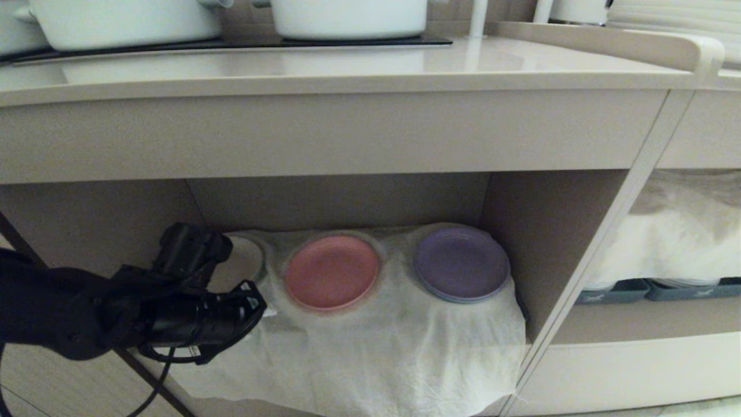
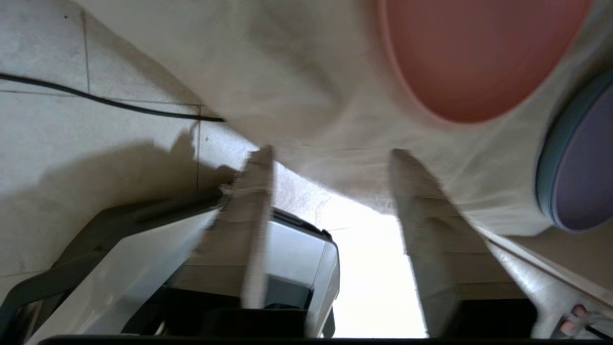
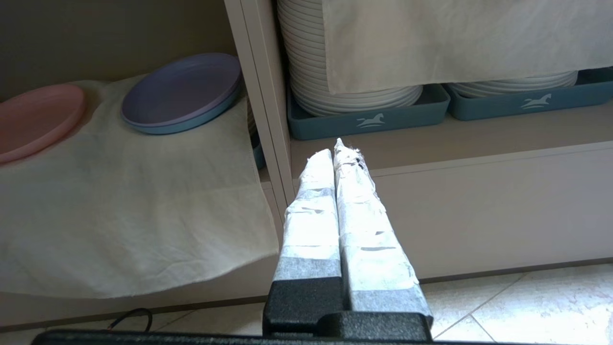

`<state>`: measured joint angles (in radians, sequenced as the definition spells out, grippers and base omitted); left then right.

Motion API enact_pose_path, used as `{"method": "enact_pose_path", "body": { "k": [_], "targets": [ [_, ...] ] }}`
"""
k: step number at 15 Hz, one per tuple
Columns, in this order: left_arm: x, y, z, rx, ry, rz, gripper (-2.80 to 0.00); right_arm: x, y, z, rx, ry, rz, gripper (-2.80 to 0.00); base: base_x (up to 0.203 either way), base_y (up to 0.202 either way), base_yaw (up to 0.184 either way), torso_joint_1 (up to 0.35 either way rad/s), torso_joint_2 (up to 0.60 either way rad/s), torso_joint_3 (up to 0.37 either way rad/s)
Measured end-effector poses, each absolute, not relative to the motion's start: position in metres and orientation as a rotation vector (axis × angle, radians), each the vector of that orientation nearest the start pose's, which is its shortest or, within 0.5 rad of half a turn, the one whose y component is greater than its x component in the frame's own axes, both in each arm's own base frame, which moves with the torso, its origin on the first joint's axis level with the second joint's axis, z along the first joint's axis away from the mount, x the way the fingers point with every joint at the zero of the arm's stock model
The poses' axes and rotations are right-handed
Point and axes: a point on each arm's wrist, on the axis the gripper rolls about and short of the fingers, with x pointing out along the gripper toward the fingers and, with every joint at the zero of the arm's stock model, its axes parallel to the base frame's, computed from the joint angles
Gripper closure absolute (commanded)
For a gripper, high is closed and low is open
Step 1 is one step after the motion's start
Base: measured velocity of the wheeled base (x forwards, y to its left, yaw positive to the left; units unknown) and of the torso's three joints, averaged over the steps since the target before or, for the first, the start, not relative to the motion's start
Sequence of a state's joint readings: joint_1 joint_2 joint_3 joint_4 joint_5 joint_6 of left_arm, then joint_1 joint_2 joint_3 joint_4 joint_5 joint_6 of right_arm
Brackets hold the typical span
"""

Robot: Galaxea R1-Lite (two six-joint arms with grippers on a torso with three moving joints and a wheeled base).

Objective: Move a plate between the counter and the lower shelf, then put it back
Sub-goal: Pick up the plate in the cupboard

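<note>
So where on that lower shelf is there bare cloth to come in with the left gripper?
The white cloth is bare along the front, below the pink plate and purple plate. Narrow gap between them. Crowded at the left, where the left gripper hangs by a beige plate.

A purple plate [image 1: 461,263] lies on the white cloth [image 1: 370,353], three white pots [image 1: 347,16] stand on the black hob [image 1: 231,44], and stacked white plates [image 3: 345,81] sit in teal trays [image 3: 368,120] behind a second hanging cloth [image 3: 455,38].
</note>
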<state>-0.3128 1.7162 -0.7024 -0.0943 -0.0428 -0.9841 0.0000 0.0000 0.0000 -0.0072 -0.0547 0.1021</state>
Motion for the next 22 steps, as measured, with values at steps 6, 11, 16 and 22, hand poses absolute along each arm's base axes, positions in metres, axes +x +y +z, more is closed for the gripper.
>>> {"method": "enact_pose_path", "body": {
  "k": [6, 11, 16, 22],
  "targets": [
    [0.214, -0.084, 0.113, -0.751, 1.000, 0.090, 0.00, -0.023, -0.001, 0.076, 0.102, -0.010, -0.055, 0.00, 0.000, 0.000, 0.000, 0.000, 0.00, 0.000],
    [0.190, -0.084, 0.118, -0.643, 1.026, 0.032, 0.00, -0.023, -0.001, 0.076, 0.102, -0.010, -0.054, 0.00, 0.000, 0.000, 0.000, 0.000, 0.00, 0.000],
    [0.170, -0.075, 0.125, -0.543, 0.982, -0.048, 0.00, -0.023, -0.001, 0.076, 0.102, -0.010, -0.054, 0.00, 0.000, 0.000, 0.000, 0.000, 0.00, 0.000],
    [0.158, -0.069, 0.136, -0.402, 0.908, -0.115, 0.00, -0.023, -0.001, 0.076, 0.102, -0.010, -0.055, 0.00, 0.000, 0.000, 0.000, 0.000, 0.00, 0.000]
  ]
}}
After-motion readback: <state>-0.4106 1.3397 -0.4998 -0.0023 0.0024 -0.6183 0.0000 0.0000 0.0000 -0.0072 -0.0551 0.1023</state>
